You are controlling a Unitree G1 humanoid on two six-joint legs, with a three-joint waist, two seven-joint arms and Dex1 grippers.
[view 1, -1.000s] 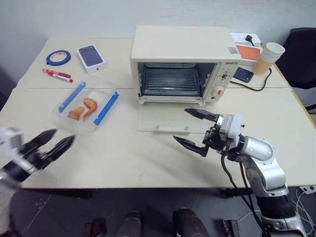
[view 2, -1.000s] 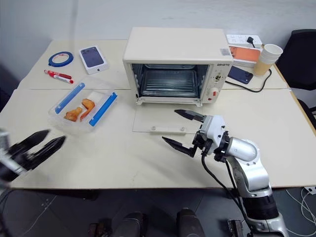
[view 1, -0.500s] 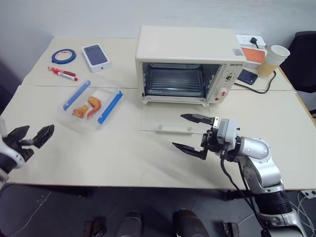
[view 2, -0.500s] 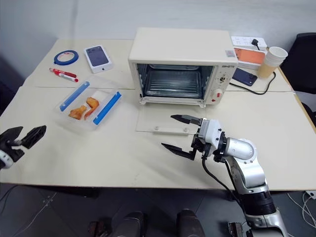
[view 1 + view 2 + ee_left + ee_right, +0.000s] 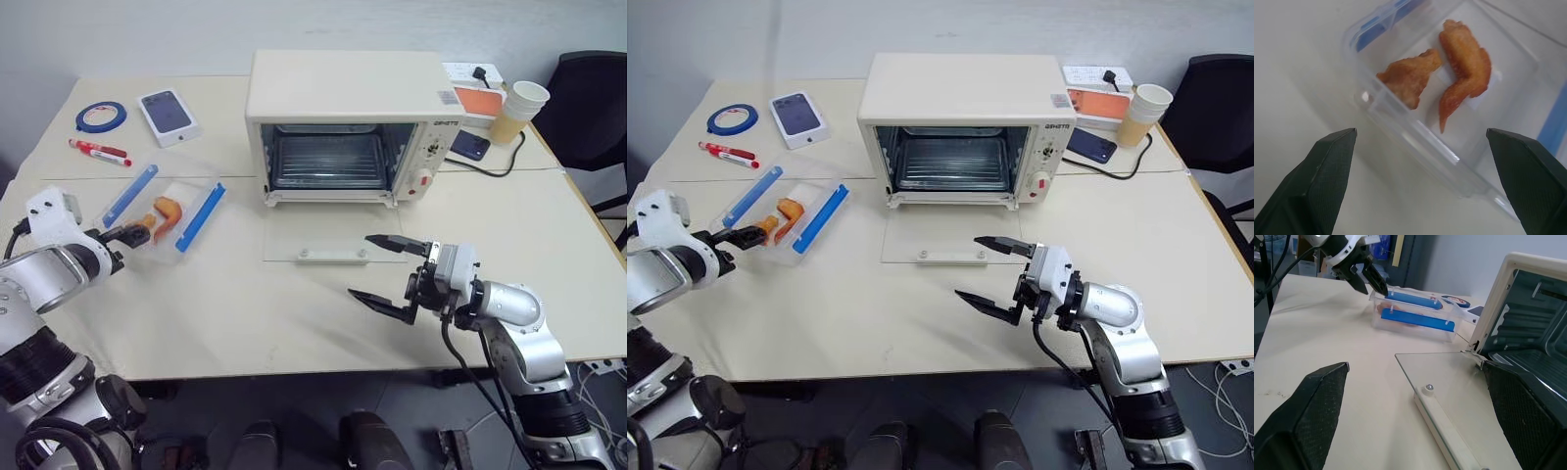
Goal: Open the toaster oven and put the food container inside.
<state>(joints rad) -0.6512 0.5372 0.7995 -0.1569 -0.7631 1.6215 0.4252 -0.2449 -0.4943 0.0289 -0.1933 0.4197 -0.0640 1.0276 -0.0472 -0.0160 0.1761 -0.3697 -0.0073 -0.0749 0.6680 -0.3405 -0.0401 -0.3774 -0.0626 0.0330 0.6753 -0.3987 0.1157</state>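
Left wrist view shows the food container [image 5: 1449, 107] lying on the worktop [image 5: 245, 313] between the wide-open jaws of the left gripper [image 5: 125, 235], which a second ago hung well short of it at the near edge. Beyond, the toaster oven [image 5: 348, 127] stands with its door folded flat. The right gripper [image 5: 384, 274] waits empty, jaws spread, so grasping the box comes next.
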